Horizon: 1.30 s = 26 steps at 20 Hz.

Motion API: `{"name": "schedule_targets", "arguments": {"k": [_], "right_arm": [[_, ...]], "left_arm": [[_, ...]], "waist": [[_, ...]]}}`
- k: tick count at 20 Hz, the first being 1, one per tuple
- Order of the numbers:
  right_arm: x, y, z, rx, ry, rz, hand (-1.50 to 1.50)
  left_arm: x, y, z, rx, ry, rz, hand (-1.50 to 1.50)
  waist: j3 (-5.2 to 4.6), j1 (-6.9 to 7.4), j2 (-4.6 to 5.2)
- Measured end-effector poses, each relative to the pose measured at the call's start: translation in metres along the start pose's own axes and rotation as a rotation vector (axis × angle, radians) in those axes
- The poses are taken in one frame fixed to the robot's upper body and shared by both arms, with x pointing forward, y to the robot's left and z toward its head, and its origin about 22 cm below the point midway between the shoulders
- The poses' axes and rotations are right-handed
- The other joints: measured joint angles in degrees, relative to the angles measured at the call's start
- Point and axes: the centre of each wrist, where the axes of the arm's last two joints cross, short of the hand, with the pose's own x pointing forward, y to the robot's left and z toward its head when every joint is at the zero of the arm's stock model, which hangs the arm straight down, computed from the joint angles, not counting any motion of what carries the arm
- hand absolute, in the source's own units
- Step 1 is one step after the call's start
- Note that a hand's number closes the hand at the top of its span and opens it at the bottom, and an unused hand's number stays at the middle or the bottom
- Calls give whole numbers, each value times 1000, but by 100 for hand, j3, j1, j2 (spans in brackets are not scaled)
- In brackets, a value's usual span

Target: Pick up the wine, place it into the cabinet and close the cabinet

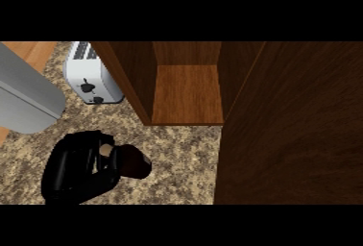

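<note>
The wine bottle (133,164) is dark with a pale patch near its top. It lies tilted over the speckled counter at the lower left, below the cabinet's opening. My left hand (77,169) is curled round it from the left and hides much of it. The wooden cabinet (186,91) stands open at the upper middle, its shelf bare. Its dark door (291,129) is swung out and fills the right side of the view. My right hand does not show.
A silver toaster (90,72) stands on the counter just left of the cabinet. A broad grey shape (25,93) covers the upper left edge. The speckled counter (177,163) stretches between my hand and the door.
</note>
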Motion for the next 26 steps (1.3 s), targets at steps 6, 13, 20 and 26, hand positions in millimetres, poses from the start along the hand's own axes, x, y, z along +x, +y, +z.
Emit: {"name": "schedule_targets", "arguments": {"k": [6, 13, 20, 26], "right_arm": [[-2, 1, 3, 4, 14, -4, -150], [-5, -1, 4, 0, 4, 1, -150], [-3, -6, 3, -9, 1, 16, -150], [-6, -8, 6, -3, 3, 24, -150]], "left_arm": [[12, -35, -19, -37, -5, 47, 150], [16, -91, -47, -45, 2, 82, 150], [22, -120, -73, -19, -1, 52, 150], [22, -138, -89, 10, 0, 30, 150]], "waist": [[1, -16, -2], [3, -25, 2], [3, -21, 1], [3, -27, 3]]}}
